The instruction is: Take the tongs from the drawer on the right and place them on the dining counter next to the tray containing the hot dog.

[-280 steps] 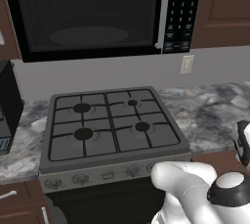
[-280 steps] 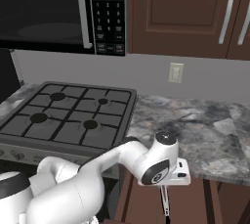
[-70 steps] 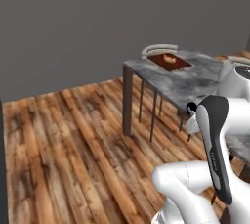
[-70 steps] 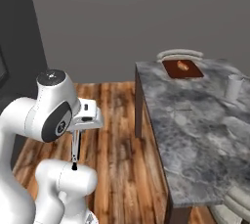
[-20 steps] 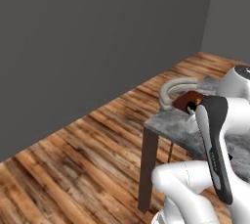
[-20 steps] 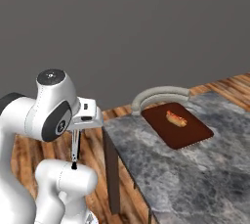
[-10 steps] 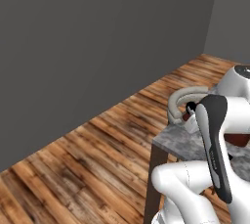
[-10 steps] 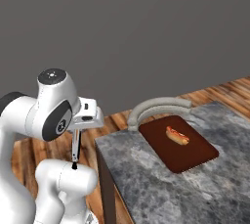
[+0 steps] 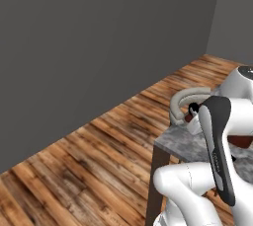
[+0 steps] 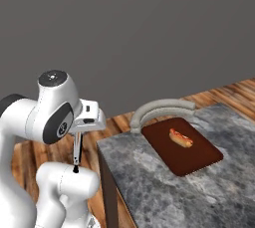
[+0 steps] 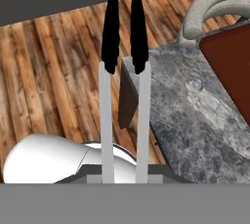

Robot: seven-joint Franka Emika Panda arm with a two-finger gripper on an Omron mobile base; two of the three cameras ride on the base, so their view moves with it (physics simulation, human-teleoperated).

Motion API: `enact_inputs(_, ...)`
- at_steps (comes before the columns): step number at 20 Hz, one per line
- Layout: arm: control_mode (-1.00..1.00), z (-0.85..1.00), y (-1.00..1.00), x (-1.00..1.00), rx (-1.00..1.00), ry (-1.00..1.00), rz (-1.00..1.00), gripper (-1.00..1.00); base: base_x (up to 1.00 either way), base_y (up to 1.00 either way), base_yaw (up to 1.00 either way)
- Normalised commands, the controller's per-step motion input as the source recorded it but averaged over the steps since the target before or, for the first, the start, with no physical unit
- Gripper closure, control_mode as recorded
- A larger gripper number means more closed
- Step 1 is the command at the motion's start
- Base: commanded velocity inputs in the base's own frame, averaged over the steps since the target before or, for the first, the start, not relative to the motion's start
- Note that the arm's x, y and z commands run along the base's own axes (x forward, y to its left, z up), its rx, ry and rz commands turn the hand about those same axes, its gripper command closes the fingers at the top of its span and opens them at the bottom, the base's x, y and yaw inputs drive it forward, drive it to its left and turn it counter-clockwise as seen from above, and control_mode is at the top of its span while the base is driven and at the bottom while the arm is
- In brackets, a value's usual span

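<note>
The tongs (image 11: 122, 96) are hanging from the pincer (image 10: 78, 133), which is clamped narrowly on their upper end, so their long axis is running straight down from the hand. In the right base view they are showing as a thin pale-grey stick with a dark lower tip (image 10: 76, 151), hanging in the air off the worktop's (image 10: 149, 187) left edge, near its far-left corner and above the wooden floor (image 9: 89, 170). In the hand view they are reading as two parallel grey arms ending in slim black tips that are nearly meeting, pointing away toward the floor beside the worktop's corner. On the grey marbled worktop, the tray (image 10: 199, 160) is lying flat toward the far edge, looking dark reddish-brown here, with the hot dog (image 10: 181, 138) resting in its far half. A pale round-backed stool (image 10: 162, 107) is standing just beyond that far edge.
</note>
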Motion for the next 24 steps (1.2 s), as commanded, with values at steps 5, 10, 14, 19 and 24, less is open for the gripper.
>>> enact_inputs(5, 1.0, 0.0, 0.0, 0.0, 0.0, 0.0, 0.0, 1.0, 0.0, 0.0, 0.0)
enact_inputs(10, -1.0, 0.0, 0.0, 0.04, 0.0, 0.0, 0.0, 1.0, 0.0, 0.0, 0.0)
enact_inputs(14, -1.0, 0.0, 0.0, 0.4, 0.0, 0.14, 0.0, 1.0, 0.0, 0.0, 0.0)
enact_inputs(19, -1.0, 0.0, -0.02, 0.58, 0.0, 0.15, 0.12, 1.0, 0.0, 0.0, 0.0)
enact_inputs(24, -1.0, -0.42, -0.12, 0.57, 0.0, 0.0, 0.18, 1.0, 0.0, 0.0, 0.0)
